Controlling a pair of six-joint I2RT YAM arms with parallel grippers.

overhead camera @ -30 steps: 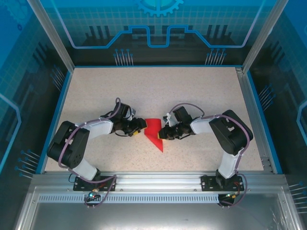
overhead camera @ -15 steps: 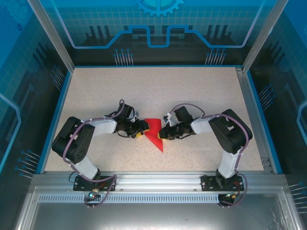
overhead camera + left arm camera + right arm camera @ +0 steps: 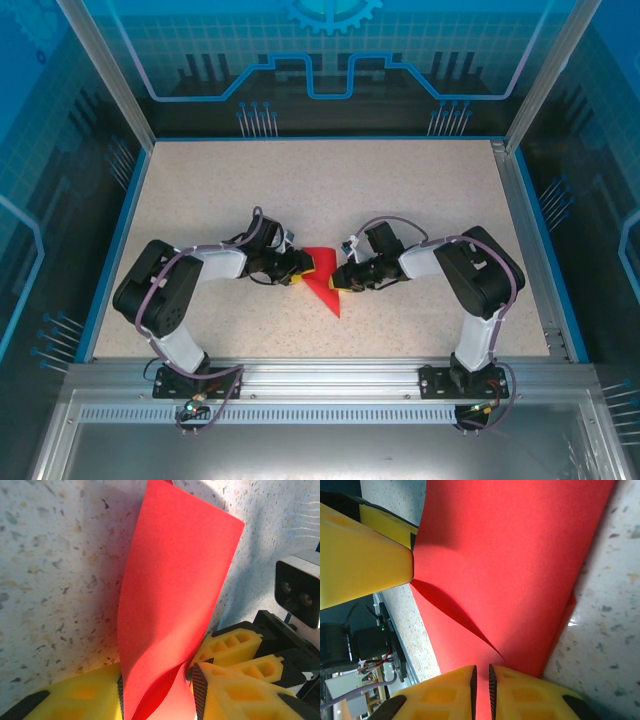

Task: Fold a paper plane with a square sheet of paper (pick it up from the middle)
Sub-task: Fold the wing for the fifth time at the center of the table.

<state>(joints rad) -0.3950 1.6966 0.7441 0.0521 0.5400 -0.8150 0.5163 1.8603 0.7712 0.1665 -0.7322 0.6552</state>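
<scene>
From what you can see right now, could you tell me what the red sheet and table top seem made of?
Red sheet: thin matte paper, judging by its soft curl and fine grain. Table top: probably speckled laminate or stone composite; faint sheen, dark flecks.

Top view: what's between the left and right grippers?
The square sheet of paper, touching both the left gripper and right gripper; shows in the top view.

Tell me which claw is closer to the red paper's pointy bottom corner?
Right. The right gripper rests on the red paper just above that corner; the left gripper straddles its upper left edge, farther away.
</scene>
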